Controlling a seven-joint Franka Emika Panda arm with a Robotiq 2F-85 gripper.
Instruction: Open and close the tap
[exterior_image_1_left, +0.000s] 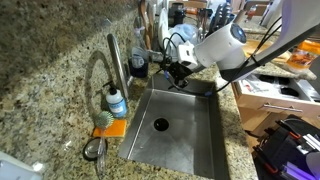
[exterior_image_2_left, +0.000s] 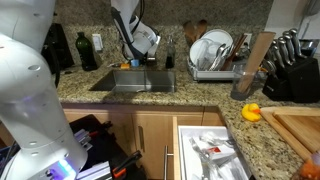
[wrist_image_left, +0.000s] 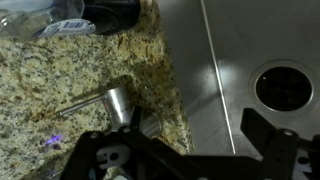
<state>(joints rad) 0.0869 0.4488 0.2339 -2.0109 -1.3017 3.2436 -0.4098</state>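
The tap is a tall brushed-silver faucet with an arched spout, standing on the granite counter beside the sink. In the wrist view a short silver cylinder with a thin lever sits on the counter at the sink's edge. My gripper hangs over the sink's rim, to the side of the tap column and apart from it. It also shows in an exterior view. In the wrist view its jaws are open and empty, and the silver lever lies just beyond the left finger.
A clear soap bottle and an orange sponge sit by the tap's base. A clear bottle with dark liquid stands behind. The drain is in the basin. A dish rack, knife block, yellow duck and open drawer lie further along.
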